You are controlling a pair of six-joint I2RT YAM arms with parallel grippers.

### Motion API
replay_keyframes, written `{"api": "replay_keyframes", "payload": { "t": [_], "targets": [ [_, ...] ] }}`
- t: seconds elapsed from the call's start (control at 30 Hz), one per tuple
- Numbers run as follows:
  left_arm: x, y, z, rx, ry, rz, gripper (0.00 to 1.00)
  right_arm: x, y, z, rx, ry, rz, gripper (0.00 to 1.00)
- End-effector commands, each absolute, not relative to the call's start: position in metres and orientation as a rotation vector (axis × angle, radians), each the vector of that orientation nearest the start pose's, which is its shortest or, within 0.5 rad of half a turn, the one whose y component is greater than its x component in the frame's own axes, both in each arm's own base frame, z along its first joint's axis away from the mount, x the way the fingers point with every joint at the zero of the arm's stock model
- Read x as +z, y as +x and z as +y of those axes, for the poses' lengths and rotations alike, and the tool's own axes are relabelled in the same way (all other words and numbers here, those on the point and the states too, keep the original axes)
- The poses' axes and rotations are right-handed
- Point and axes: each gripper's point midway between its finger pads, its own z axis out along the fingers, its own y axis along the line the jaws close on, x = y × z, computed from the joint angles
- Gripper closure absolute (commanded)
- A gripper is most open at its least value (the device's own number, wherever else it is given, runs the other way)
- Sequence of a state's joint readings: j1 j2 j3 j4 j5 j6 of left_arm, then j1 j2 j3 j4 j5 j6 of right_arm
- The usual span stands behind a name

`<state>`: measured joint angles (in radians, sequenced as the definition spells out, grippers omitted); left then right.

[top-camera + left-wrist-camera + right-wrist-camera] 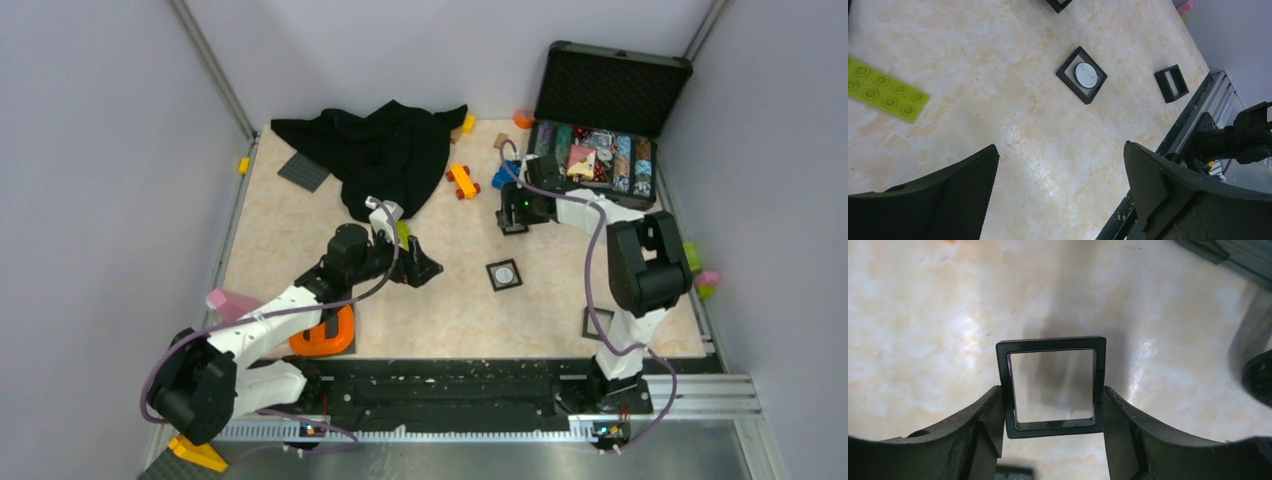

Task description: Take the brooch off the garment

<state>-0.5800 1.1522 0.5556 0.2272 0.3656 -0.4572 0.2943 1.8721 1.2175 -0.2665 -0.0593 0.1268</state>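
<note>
Brooch point(504, 272) sits on desk point(290, 235) just right of left claw point(421, 267) (wide open, empty), well apart from garment point(385, 150); right claw point(1053, 396), just beyond, clamps a black frame point(1050, 343).

Item: black square frame point(1050, 344) with a clear pane, pinched at both side edges in my gripper point(1052, 407). Behind: mottled beige surface point(923, 315), visible through the pane. Dark object point(1260, 377) cut off at right.

From above the brooch point(504, 273) is too small for detail; lime brick point(883, 90) cut by left edge
</note>
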Motion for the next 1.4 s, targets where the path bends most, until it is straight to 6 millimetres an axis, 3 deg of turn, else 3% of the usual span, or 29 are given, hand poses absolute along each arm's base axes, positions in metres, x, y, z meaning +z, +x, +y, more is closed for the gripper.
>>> {"api": "replay_keyframes", "payload": {
  "t": [0.0,0.17,0.27,0.37,0.5,0.57,0.7,0.83,1.0,1.17,1.37],
  "targets": [
    [0.18,0.257,-0.255,-1.003,0.382,1.904,0.01,0.118,0.411,0.178,0.513,-0.288,2.318,0.51],
    [0.19,0.265,-0.25,-0.959,0.361,1.851,0.01,0.136,0.39,0.182,0.557,-0.326,2.309,0.47],
    [0.191,0.269,-0.252,-0.957,0.357,1.844,0.01,0.129,0.378,0.179,0.499,-0.346,2.335,0.41],
    [0.192,0.269,-0.257,-0.976,0.396,1.823,0.01,0.131,0.364,0.187,0.577,-0.35,2.326,0.4],
    [0.199,0.269,-0.258,-0.969,0.459,1.662,0.01,0.16,0.346,0.205,0.755,-0.349,2.231,0.39],
    [0.22,0.267,-0.256,-0.949,0.496,1.469,0.01,0.176,0.336,0.212,0.834,-0.369,2.205,0.4],
    [0.233,0.26,-0.257,-0.889,0.606,1.26,0.01,0.204,0.315,0.221,0.956,-0.399,2.159,0.4],
    [0.247,0.25,-0.275,-0.903,0.778,1.097,0.01,0.231,0.293,0.234,1.134,-0.415,2.105,0.39],
    [0.281,0.233,-0.295,-0.844,0.885,0.77,0.02,0.263,0.272,0.247,1.33,-0.433,2.015,0.39],
    [0.3,0.229,-0.309,-0.822,0.92,0.648,0.02,0.286,0.258,0.253,1.45,-0.443,1.942,0.39],
    [0.302,0.231,-0.322,-0.745,1.012,0.582,0.02,0.299,0.248,0.257,1.547,-0.453,1.89,0.4]
  ]
}}
